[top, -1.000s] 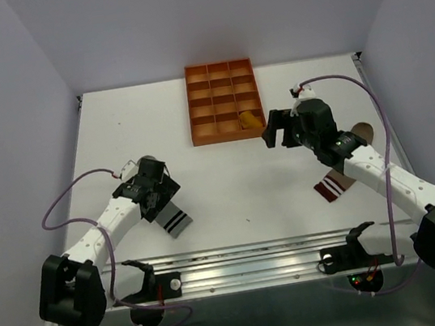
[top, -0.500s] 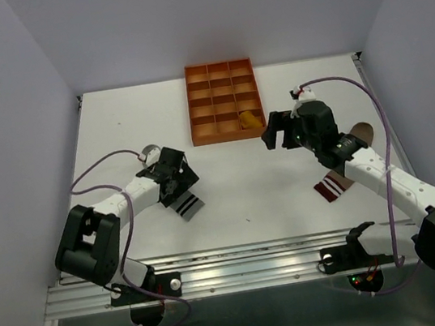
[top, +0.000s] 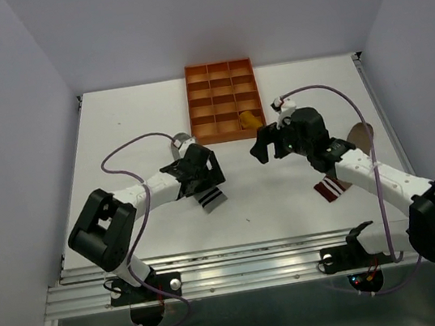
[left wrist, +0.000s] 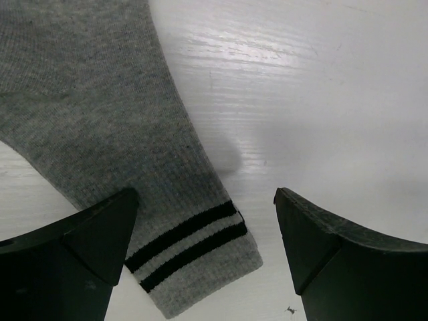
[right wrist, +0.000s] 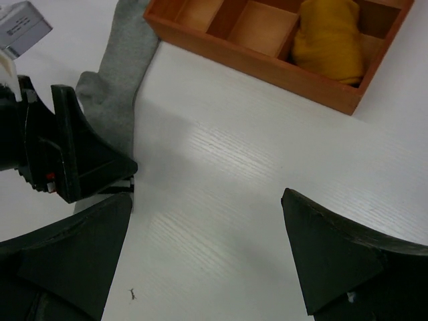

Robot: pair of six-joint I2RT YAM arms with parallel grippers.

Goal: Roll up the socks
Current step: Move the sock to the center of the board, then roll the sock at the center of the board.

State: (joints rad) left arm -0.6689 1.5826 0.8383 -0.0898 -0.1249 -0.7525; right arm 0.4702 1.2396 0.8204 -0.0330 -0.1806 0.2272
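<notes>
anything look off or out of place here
Nothing spilled or damaged. The yellow sock sits bundled in an orange tray compartment; the grey sock lies flat beneath the open left gripper; the brown sock lies partly under the right arm. One tiny dark speck sits on the table near the front.

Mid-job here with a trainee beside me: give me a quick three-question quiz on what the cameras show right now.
1. True or false: the mustard sock sits in a compartment of the orange tray.
2. Which colour of sock lies beneath the open left gripper? A grey; B taupe-brown; C mustard.
3. How many socks lie on the table outside the tray?
Key: 1 true; 2 A, the grey sock; 3 two.
</notes>
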